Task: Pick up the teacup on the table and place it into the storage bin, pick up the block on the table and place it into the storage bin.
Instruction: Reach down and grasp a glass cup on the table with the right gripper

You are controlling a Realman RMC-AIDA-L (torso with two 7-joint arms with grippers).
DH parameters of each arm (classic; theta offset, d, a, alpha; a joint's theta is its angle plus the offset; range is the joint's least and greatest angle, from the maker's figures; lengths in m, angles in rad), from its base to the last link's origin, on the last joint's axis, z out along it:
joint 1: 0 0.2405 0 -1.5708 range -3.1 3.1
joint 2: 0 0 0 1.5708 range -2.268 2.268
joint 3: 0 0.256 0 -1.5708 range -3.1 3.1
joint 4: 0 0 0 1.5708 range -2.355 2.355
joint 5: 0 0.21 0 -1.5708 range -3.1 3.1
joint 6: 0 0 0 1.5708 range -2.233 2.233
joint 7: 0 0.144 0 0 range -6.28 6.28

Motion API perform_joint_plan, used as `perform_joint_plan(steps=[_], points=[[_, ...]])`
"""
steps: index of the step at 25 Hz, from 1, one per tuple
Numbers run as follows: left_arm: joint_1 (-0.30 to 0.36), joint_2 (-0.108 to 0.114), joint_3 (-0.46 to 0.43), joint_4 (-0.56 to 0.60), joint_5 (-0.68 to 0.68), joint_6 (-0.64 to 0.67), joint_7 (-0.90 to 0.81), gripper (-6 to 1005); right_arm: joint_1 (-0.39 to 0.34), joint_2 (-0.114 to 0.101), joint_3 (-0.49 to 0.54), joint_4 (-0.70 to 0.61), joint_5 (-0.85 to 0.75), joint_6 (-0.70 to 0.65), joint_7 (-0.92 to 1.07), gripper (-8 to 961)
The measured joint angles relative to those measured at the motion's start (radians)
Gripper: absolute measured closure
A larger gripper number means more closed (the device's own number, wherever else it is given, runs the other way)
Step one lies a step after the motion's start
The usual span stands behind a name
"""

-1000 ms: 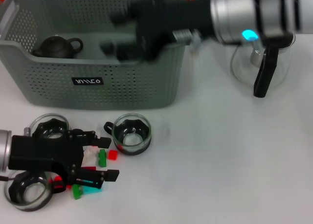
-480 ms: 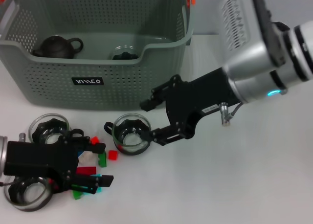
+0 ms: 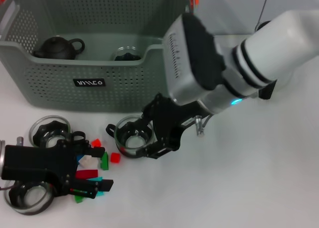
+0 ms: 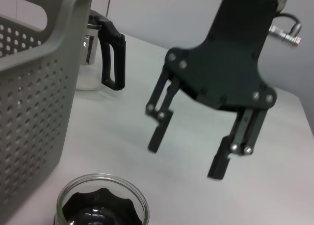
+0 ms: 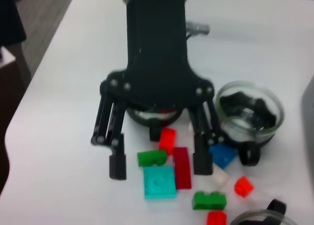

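The grey-green storage bin (image 3: pixel 99 91) stands at the back left and holds a dark teapot (image 3: pixel 57 46) and one glass teacup (image 3: pixel 127 54). Another teacup (image 3: pixel 130 138) stands on the table just before the bin. My right gripper (image 3: pixel 145 133) hangs open at its right rim; in the left wrist view this right gripper (image 4: pixel 185 158) is above and beside the teacup (image 4: pixel 100 210). Small coloured blocks (image 3: pixel 104 161) lie at the front left. My left gripper (image 3: pixel 102 168) is open over them, seen in the right wrist view as the left gripper (image 5: pixel 159 171) straddling the blocks (image 5: pixel 181 167).
Two more glass teacups (image 3: pixel 50 131) (image 3: pixel 27 198) flank my left arm. A glass pitcher with a black handle (image 4: pixel 105 53) stands right of the bin, mostly hidden by my right arm in the head view. White table extends to the right and front.
My right arm swung from over the bin down to the teacup in front of it; a teacup now lies in the bin. My left gripper shifted slightly toward the near edge.
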Motion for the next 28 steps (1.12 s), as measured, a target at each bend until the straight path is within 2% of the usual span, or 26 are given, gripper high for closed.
perform_joint_plan(steps=[6, 11, 18, 28], points=[[0.0, 0.0, 0.0, 0.0, 0.0, -0.001, 0.001, 112, 0.071, 0.004, -0.109, 0.113, 0.0, 0.118, 0.022, 313], [0.0, 0.0, 0.0, -0.001, 0.0, -0.001, 0.001, 112, 0.099, 0.008, -0.209, 0.167, 0.0, 0.22, 0.049, 313], [0.0, 0.0, 0.0, -0.004, -0.001, -0.002, 0.006, 112, 0.101, 0.015, -0.33, 0.185, 0.007, 0.329, 0.096, 314], [0.0, 0.0, 0.0, -0.006, -0.005, -0.001, 0.009, 112, 0.097, 0.02, -0.381, 0.201, 0.019, 0.361, 0.104, 313]])
